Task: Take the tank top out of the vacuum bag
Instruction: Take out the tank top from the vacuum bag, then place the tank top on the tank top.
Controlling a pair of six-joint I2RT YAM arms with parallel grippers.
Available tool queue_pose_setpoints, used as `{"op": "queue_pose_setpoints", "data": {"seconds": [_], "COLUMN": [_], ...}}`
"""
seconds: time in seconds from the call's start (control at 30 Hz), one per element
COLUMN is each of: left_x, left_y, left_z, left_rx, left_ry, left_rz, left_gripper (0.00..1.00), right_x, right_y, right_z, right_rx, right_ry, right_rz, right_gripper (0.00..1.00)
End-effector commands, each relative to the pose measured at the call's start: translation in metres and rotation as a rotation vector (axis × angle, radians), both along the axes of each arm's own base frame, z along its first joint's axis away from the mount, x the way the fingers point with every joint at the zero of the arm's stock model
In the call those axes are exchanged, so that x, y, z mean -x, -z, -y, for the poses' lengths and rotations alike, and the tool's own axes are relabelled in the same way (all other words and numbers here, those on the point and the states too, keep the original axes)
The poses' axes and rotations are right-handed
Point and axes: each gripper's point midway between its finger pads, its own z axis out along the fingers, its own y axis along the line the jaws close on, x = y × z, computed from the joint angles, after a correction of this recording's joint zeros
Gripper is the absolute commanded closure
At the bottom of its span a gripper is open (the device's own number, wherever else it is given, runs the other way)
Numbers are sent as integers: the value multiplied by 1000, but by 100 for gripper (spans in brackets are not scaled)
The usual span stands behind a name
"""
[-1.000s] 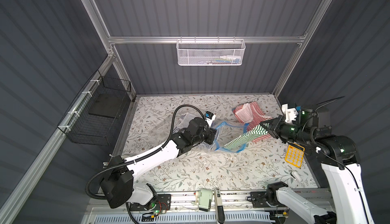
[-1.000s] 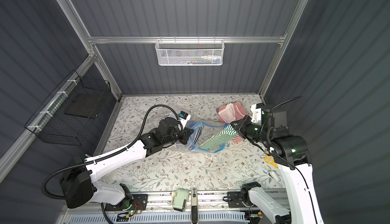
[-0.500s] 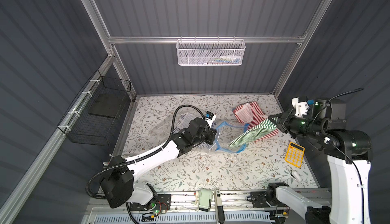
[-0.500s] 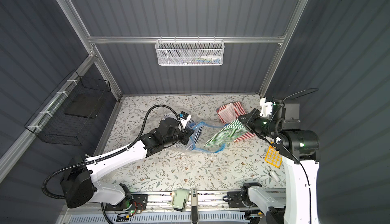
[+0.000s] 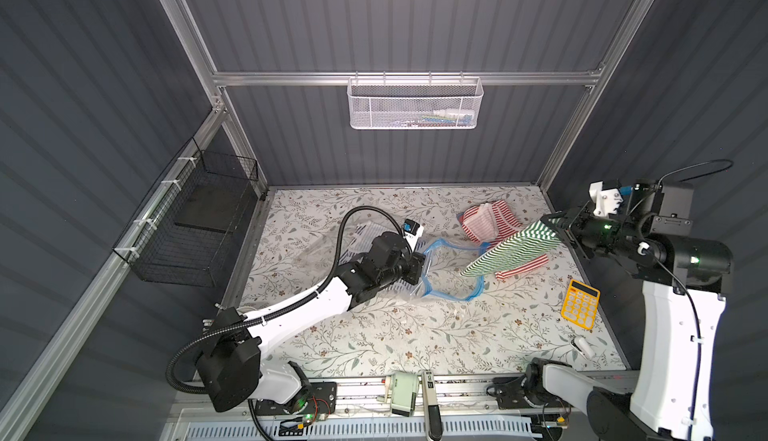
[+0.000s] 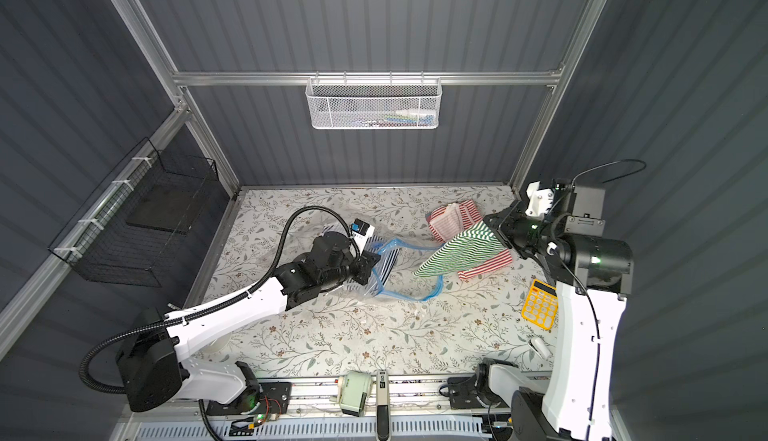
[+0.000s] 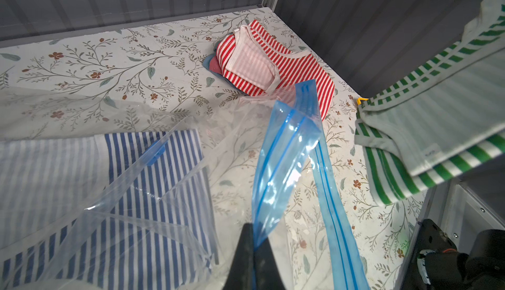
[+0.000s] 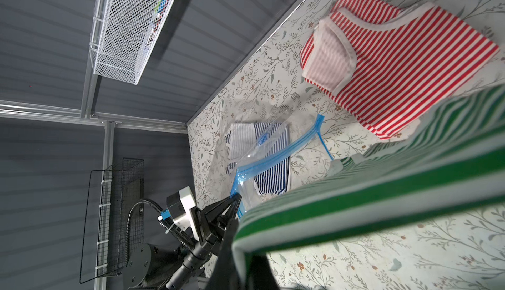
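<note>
1. Clamps the bag (image 7: 284, 149) by its blue zip strip with the left end effector (image 7: 254, 238), jaws closed tight on the plastic. Keeps the mouth propped up as an open loop, just as a second ago.
2. Leaves a blue top (image 7: 153, 165) lying flat under the clear film, toward the bag's closed end.
3. Marks the change at the middle: drags the tank top (image 5: 511, 248) up and away from the mouth. Puts its low end inside the strip's loop in both top views, and apart from the strip in the left wrist view. Lay further across the mouth a second ago.
4. Suggests the extraction is all but finished: probably clear of the bag, with only a set-down on the bench (image 5: 374, 335) left.
5. Runs its long axis on a slant, low end pointing back at the mouth, high end toward the bench's right edge. Hangs stretched rather than bunched. Cannot tell whether the low end touches the bench.
6. Passes over the middle of a red top (image 5: 482, 223), which lies on the bench at the back.
7. Pinches the tank top's high end in the right end effector (image 5: 556, 229), jaws closed on the cloth, now drawn further right than a second ago.
</note>
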Motion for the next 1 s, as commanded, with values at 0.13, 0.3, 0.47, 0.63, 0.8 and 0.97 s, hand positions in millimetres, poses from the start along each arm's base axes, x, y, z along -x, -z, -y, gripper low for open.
{"op": "queue_pose_setpoints", "data": {"seconds": [0.13, 0.3, 0.47, 0.63, 0.8, 0.97], "left_x": [2, 2, 3, 5, 7, 6], "left_y": [-1, -4, -3, 3, 12, 8], "left_z": [-5, -7, -16, -29, -37, -39], "left_rx": [-29, -34, -57, -92, -122, -115], "left_ry": [-3, -8, -25, -56, -75, -86], "left_rz": [19, 27, 33, 40, 33, 39], "left_gripper": [100, 100, 100, 100, 100, 100], "right_x": [-12, -22, -36, -47, -56, -63], "right_y": [-22, -17, -16, -18, -17, -22], "right_z": [9, 18, 29, 36, 42, 48], "right_rx": [2, 26, 41, 46, 73, 113], "right_ry": [-15, -3, 27, 44, 55, 66], "right_rz": [88, 94, 124, 144, 162, 222], "right_gripper": [100, 100, 100, 100, 100, 100]}}
